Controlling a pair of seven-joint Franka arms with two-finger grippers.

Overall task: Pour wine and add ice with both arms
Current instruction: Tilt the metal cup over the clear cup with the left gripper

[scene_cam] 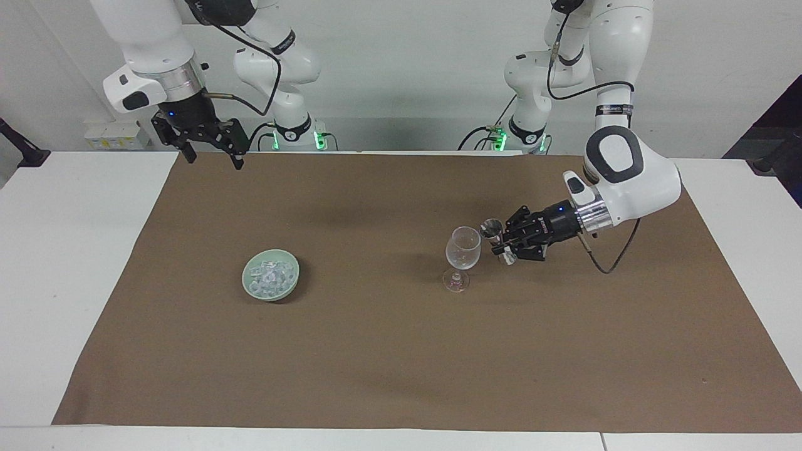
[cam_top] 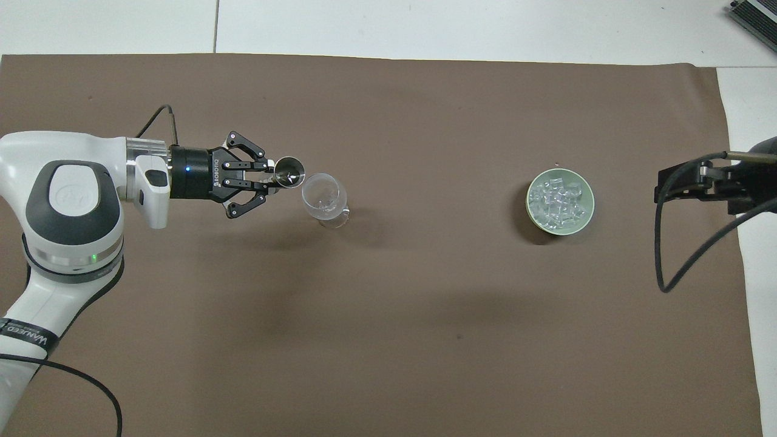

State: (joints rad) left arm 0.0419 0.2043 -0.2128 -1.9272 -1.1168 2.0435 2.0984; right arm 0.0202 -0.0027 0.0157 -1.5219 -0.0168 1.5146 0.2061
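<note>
Left gripper (scene_cam: pixel 501 241) fingers clamping steel jigger (scene_cam: pixel 491 228), tilted beside clear stemmed glass (scene_cam: pixel 462 248); right gripper (scene_cam: pixel 212 153) fingers wide

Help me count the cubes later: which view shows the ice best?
The overhead view: it looks almost straight down into the bowl, so the ice heap lies open. The facing view shows it slantwise, partly masked by the bowl's rim.

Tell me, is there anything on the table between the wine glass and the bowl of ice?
No. Between the glass and the bowl of ice lies only bare brown mat. Both views show this, the overhead one most plainly.
</note>
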